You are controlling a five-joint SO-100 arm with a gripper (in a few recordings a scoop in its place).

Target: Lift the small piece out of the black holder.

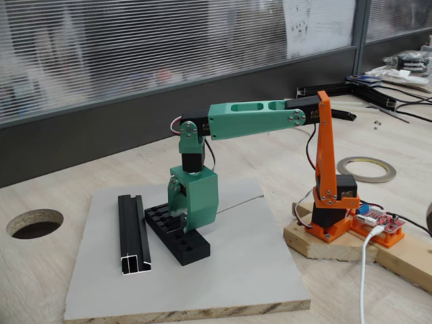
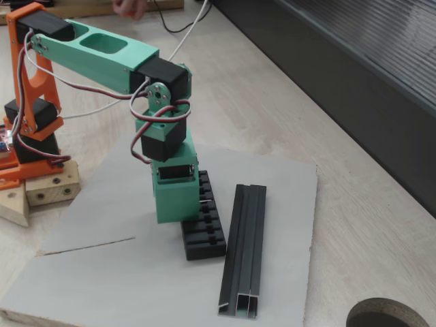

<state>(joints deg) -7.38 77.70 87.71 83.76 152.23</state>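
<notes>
The black holder (image 1: 182,239) (image 2: 205,235), a flat slotted block, lies on the grey board. My green gripper (image 1: 182,219) (image 2: 195,208) points straight down onto the holder's far half, its tip at the slots. The jaws stand part open. A tiny pale sliver (image 2: 203,199) shows at the gripper's lower edge over the holder. It may be the small piece. Whether it is gripped is unclear.
A long black channel rail (image 1: 133,233) (image 2: 244,255) lies beside the holder on the grey board (image 1: 236,270) (image 2: 109,272). The orange arm base (image 1: 331,202) (image 2: 27,129) stands on a wooden block. A round hole (image 1: 34,223) (image 2: 388,317) is cut in the table. A tape roll (image 1: 368,169) lies further back.
</notes>
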